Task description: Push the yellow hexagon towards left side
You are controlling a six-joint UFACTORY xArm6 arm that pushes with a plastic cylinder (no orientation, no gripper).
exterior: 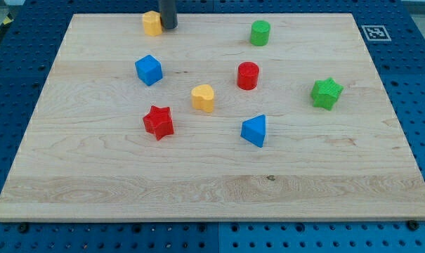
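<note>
The yellow hexagon [152, 22] sits near the top edge of the wooden board [212, 183], left of centre. My tip [168, 27] is the lower end of the dark rod that comes down from the view's top. It stands right against the hexagon's right side.
A blue cube [148, 69], a red star [158, 122] and a yellow heart-like block [204, 98] lie below. A red cylinder [248, 75], a green cylinder [260, 32], a green star [327, 93] and a blue triangular block [254, 131] lie to the right.
</note>
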